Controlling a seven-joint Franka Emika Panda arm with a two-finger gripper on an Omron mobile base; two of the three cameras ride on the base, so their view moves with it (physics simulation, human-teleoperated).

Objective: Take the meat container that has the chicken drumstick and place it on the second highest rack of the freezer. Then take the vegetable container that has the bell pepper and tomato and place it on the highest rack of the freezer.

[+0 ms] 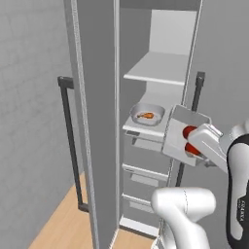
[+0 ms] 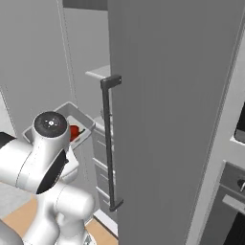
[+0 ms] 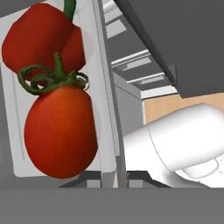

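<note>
My gripper [image 3: 117, 178] is shut on the side rim of the vegetable container [image 3: 106, 109], a pale grey tray that holds the tomato [image 3: 61, 131] and the bell pepper [image 3: 39, 43]. In the left base view the vegetable container [image 1: 181, 121] hangs tilted in front of the open freezer [image 1: 160, 34], level with its lower open shelf. On that shelf sits the meat container [image 1: 147, 111] with the chicken drumstick [image 1: 146, 115] in it. The highest rack [image 1: 158, 68] above is bare. From the right, the vegetable container [image 2: 79, 115] shows just behind my arm.
The freezer door [image 1: 97, 121] stands open on the left with its long dark handle [image 1: 70, 141]; from the right, the other door [image 2: 167, 119] blocks most of the inside. Grey drawers [image 1: 146, 172] lie below the shelves. A second dark handle [image 1: 197, 92] stands right of the opening.
</note>
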